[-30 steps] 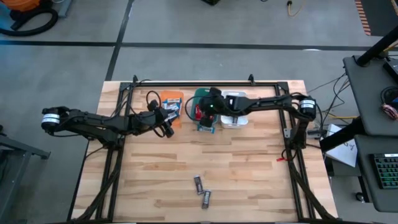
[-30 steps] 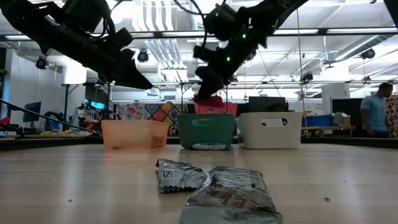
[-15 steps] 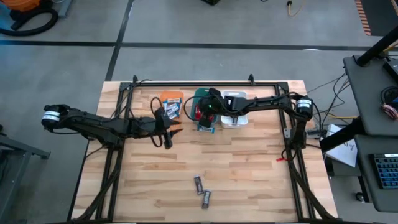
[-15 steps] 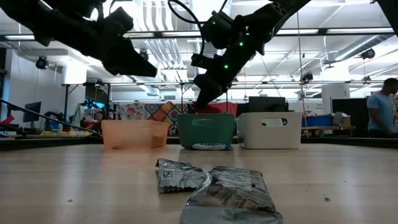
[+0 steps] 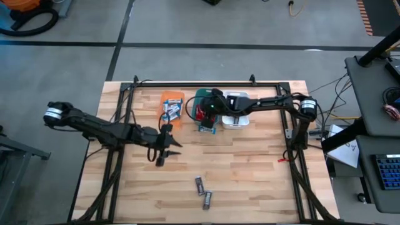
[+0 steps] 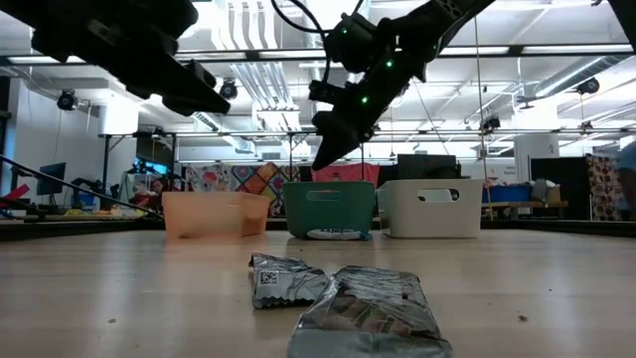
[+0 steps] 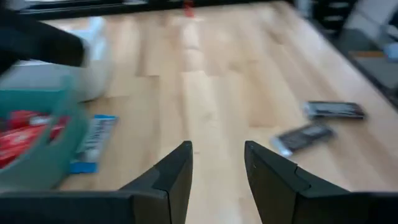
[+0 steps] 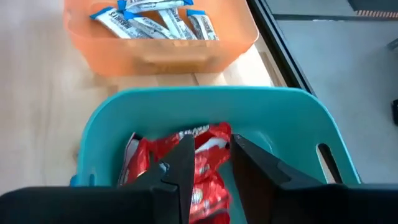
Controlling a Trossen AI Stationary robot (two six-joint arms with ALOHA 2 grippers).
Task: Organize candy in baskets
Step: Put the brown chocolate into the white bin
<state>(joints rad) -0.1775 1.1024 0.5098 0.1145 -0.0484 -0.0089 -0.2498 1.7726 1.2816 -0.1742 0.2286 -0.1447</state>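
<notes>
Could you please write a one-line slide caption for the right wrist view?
Right gripper, open, above red candy in the teal basket; blue-and-white bars fill the orange basket.

Red candy (image 8: 186,165) fills the teal basket (image 8: 211,109), blue-and-white bars (image 8: 152,18) the orange basket (image 8: 161,53).

Three baskets (image 5: 206,111) stand side by side behind two candies (image 5: 203,192).

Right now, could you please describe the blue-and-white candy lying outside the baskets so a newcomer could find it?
Find the teal basket, the middle of three at the table's far edge. On the wood against its near wall lies the blue-and-white candy, the only blue bar outside the orange basket.
</notes>
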